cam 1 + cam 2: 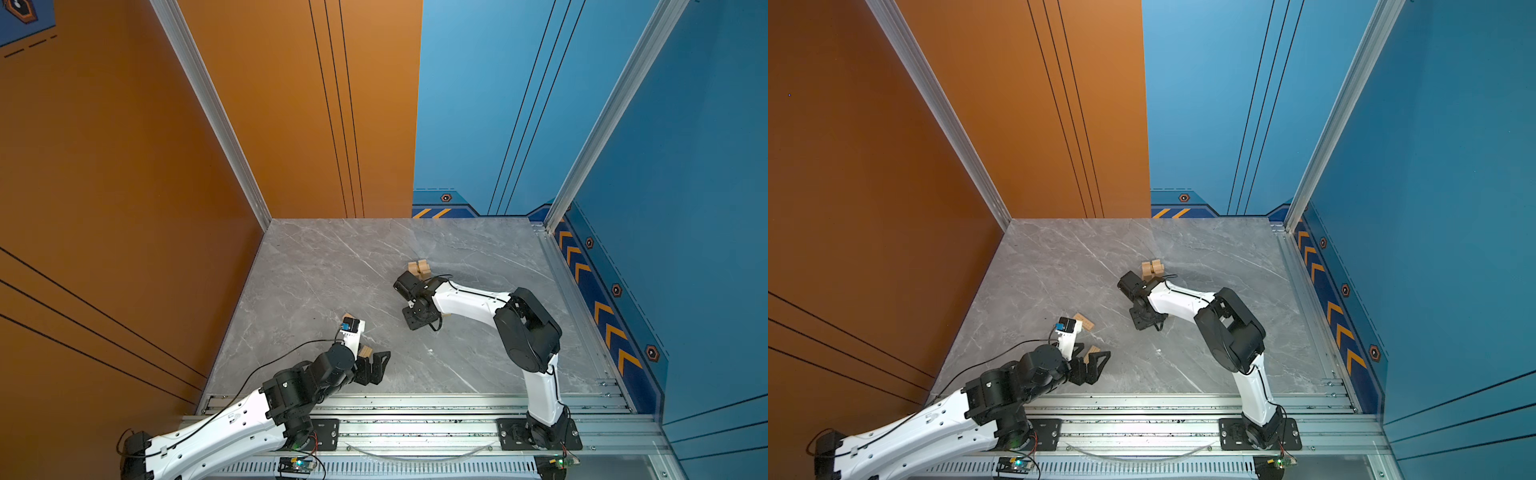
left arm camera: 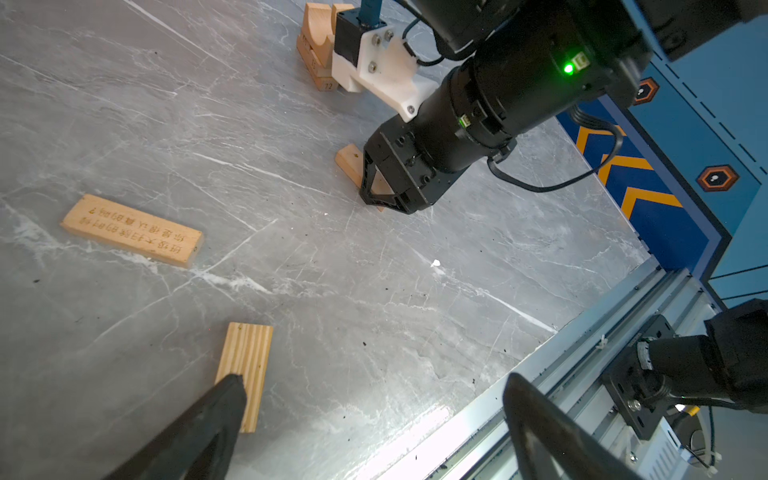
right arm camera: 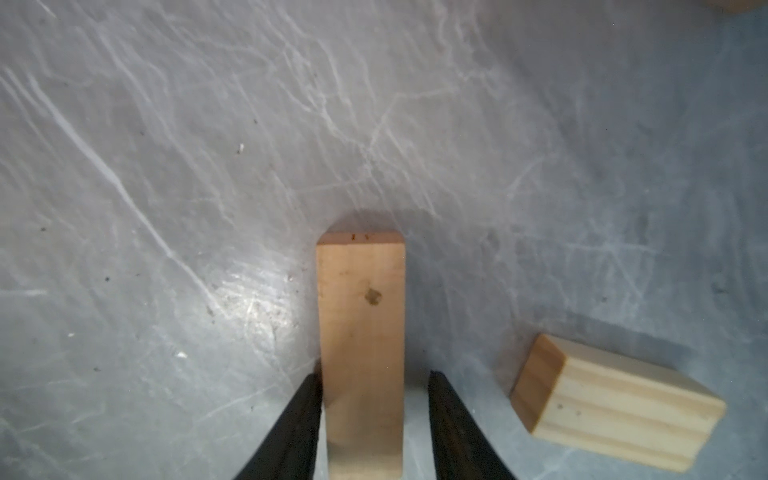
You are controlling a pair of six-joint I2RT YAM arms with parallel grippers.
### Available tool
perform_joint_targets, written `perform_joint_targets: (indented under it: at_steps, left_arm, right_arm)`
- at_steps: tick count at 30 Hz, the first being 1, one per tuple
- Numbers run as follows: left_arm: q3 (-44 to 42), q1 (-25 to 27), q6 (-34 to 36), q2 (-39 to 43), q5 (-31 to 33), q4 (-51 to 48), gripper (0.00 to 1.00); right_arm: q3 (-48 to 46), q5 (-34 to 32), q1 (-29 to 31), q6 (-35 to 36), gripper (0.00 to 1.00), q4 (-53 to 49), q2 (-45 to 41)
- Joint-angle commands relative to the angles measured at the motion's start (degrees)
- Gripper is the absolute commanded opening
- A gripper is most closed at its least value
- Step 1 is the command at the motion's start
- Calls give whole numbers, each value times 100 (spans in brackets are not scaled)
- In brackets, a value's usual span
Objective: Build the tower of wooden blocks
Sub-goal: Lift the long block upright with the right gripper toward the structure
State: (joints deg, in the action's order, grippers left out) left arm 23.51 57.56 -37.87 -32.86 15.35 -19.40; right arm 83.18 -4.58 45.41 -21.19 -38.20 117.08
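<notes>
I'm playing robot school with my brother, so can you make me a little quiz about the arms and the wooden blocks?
1. True or false: the left gripper is shut tight.
2. How does the block with writing lie? A) flat on the table B) standing on end C) held up in the air
3. Fill in: the plain block lies between the fingers of the ____ gripper.

Key
1. False. It stands wide open.
2. A
3. Right. The right gripper has one finger on each side of that block.
</notes>
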Motion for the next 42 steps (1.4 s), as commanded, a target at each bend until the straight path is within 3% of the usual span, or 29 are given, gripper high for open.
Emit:
perform_joint_targets:
  at_steps: [1, 11, 20, 28, 33, 42]
  left_arm:
    - [-15, -143, 168, 36, -137, -191, 98]
    - [32, -450, 190, -148, -341, -93, 98]
    - [440, -928, 449, -490, -567, -186, 98]
    - [742, -1665, 566, -662, -953, -278, 98]
    - [873, -2116, 553, -904, -1412, -76, 98]
    - [1536, -2455, 813, -1869, -1829, 184, 98]
  right_arm:
    - [135, 3, -38, -134, 45, -208, 140]
    - [136, 100, -58, -140, 25, -223, 234]
    - [172, 155, -137, -202, 23, -292, -238]
    - [232, 249, -346, -151, 22, -402, -606]
    - [484, 193, -479, -18, 22, -637, -763]
    - [1389, 144, -893, 190, 22, -1024, -536]
